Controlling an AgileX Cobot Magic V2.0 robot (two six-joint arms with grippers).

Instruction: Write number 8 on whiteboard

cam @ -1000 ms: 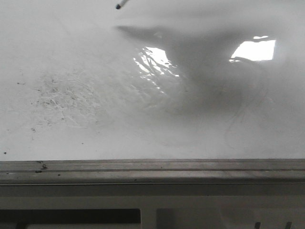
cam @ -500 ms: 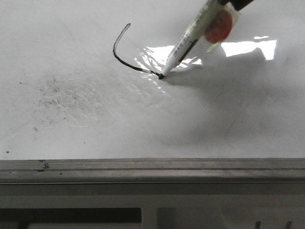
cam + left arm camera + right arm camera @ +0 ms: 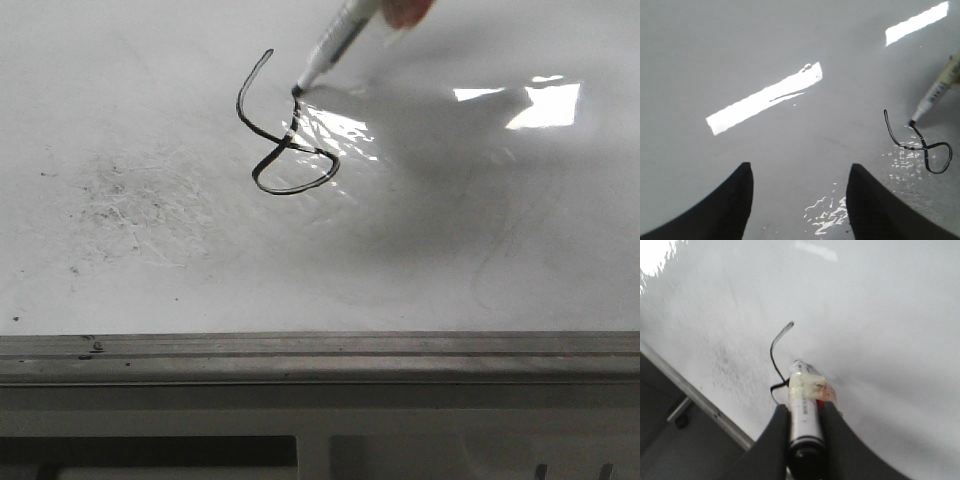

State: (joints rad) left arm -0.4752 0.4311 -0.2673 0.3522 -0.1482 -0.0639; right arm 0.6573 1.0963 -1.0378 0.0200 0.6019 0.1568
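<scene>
On the whiteboard (image 3: 180,280), the black line has grown since half a second ago: then it was only a curved stroke ending at the marker tip beside the glare patch; now the stroke has swept round into a closed, flattened lower loop and climbed back up across itself. The number 8 (image 3: 285,140) is unfinished, its upper loop open between the thin starting tail and the tip of the marker (image 3: 335,40). The marker itself has moved up and away from the grey frame strip (image 3: 320,358), and its tip now touches the board at the upper right end of the line, above the lower loop. A second ago the board carried no line at all.

The figure lies just right of the grey smudged patch (image 3: 130,200) and well clear of the frame strip. Seen from the right wrist, the right fingers (image 3: 805,432) are clamped on the marker's barrel, one each side, with the drawn line just beyond the marker's far end. The marker leans, tip toward the board, its barrel rising away to the upper right in the front view.

The left fingers (image 3: 745,200) are spread apart with nothing between them, held above bare board, with the figure off to one side near the marker tip.
</scene>
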